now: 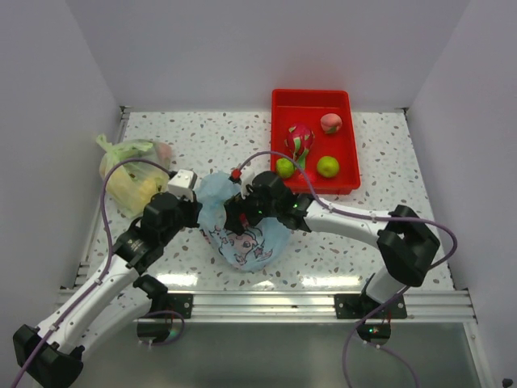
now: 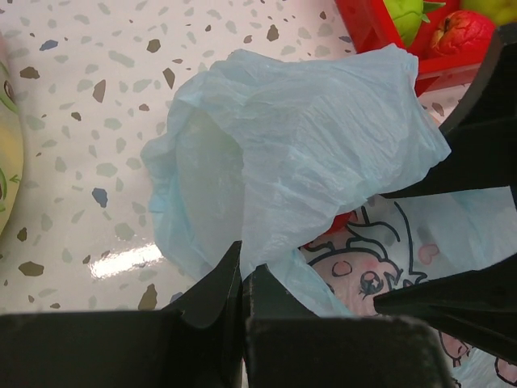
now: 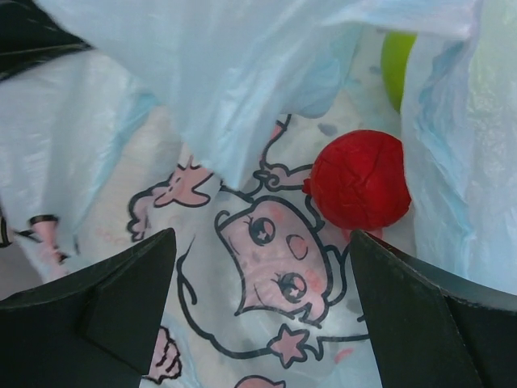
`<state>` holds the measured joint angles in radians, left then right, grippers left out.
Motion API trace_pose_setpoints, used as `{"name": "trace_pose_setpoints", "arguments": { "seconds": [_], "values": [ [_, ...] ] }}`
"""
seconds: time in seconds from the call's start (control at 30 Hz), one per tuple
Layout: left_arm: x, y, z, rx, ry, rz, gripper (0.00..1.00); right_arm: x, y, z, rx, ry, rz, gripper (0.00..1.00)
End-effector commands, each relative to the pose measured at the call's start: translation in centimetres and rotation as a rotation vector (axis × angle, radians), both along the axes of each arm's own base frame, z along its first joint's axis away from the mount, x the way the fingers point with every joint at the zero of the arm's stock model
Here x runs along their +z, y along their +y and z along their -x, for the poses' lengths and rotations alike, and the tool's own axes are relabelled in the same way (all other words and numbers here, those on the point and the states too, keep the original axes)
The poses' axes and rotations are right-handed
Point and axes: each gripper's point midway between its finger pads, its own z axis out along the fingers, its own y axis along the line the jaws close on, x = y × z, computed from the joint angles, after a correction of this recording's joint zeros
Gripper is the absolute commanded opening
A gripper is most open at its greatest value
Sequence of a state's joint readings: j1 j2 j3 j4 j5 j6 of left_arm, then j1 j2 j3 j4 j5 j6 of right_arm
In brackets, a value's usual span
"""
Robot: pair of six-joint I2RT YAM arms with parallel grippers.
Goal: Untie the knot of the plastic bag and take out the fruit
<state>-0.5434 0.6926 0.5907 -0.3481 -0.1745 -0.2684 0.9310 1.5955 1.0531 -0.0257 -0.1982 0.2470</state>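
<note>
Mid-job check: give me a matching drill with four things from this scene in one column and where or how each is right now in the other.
Things:
1. dragon fruit
2. red fruit
3. left end effector
4. right end effector

Place or state:
A. open, jaws wide apart
B. lying in the red tray
C. shut on the plastic bag
D. inside the plastic bag

Pairs: 1-B; 2-D; 3-C; 4-A

L arm (image 1: 105, 283) stretches fwd, angled inward; L gripper (image 2: 242, 271) fingers pressed tight together. R arm (image 1: 355, 222) bends in from right; R gripper (image 3: 260, 242) spread wide, aimed down.
</note>
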Motion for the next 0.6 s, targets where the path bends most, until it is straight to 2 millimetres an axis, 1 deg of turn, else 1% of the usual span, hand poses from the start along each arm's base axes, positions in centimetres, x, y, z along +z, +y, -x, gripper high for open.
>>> {"name": "trace_pose_setpoints", "arguments": {
  "seconds": [0.0, 0.07, 0.13, 0.17, 0.2, 0.23, 0.27, 0.33, 0.4, 0.57],
  "values": [
    [1.4, -0.3, -0.7, -0.009, -0.061, 0.022, 0.00, 1.0, 1.0, -2.2, -0.078, -0.057, -0.059, 0.91],
    [1.4, -0.4, -0.7, -0.015, -0.058, 0.021, 0.00, 0.6, 1.3, -2.8, -0.098, -0.069, -0.056, 0.91],
    [1.2, -0.5, -0.7, -0.017, -0.051, 0.020, 0.00, 0.6, 1.2, -3.9, -0.142, -0.092, -0.047, 0.92],
    [1.4, -0.5, -0.7, -0.018, -0.057, 0.022, 0.00, -0.2, 1.2, -4.2, -0.154, -0.094, -0.031, 0.92],
    [1.3, -0.5, -0.7, -0.018, -0.054, 0.020, 0.00, 0.0, 1.3, -4.8, -0.170, -0.112, -0.027, 0.92],
    [1.4, -0.4, -0.6, -0.018, -0.058, 0.023, 0.00, -0.2, 1.3, -5.1, -0.179, -0.114, -0.019, 0.92],
    [1.4, -0.5, -0.6, -0.017, -0.058, 0.024, 0.00, -1.2, 1.5, -5.2, -0.181, -0.104, -0.003, 0.92],
    [1.4, -0.4, -0.6, -0.018, -0.060, 0.023, 0.00, -1.5, 1.7, -6.0, -0.206, -0.114, 0.003, 0.92],
    [1.3, -0.5, -0.7, -0.018, -0.057, 0.022, 0.00, -2.4, 2.0, -6.4, -0.222, -0.108, 0.011, 0.92],
    [1.3, -0.6, -0.7, -0.022, -0.055, 0.023, 0.00, -3.7, 2.7, -7.4, -0.252, -0.106, 0.012, 0.92]
  ]
}}
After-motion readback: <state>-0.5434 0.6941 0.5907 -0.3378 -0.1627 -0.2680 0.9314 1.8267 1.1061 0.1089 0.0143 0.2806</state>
